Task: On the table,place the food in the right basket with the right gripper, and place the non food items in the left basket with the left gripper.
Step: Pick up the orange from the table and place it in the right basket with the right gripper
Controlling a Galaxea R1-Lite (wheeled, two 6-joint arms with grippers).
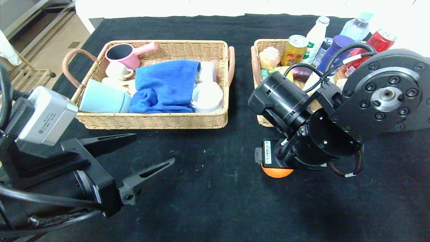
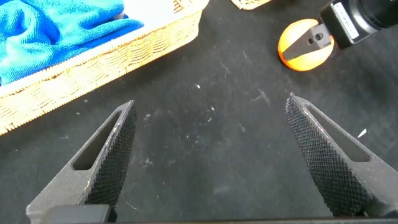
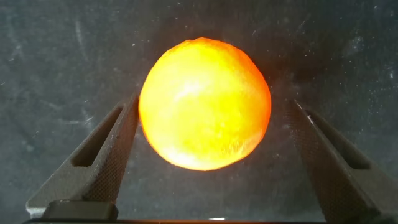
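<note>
We note the right gripper (image 3: 205,162) poised over the orange fruit (image 1: 276,172) on the table (image 1: 215,201) at 6 o'clock from the right basket (image 1: 258,57), jaws spread astride it, ungrasped; left gripper (image 1: 134,158) idles open.

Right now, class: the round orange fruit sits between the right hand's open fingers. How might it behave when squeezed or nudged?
The orange fruit is round, so it would probably roll on the flat table if nudged. The right hand straddles it with jaws still apart; an off-centre squeeze might make the curved, glossy skin squirt sideways.
</note>
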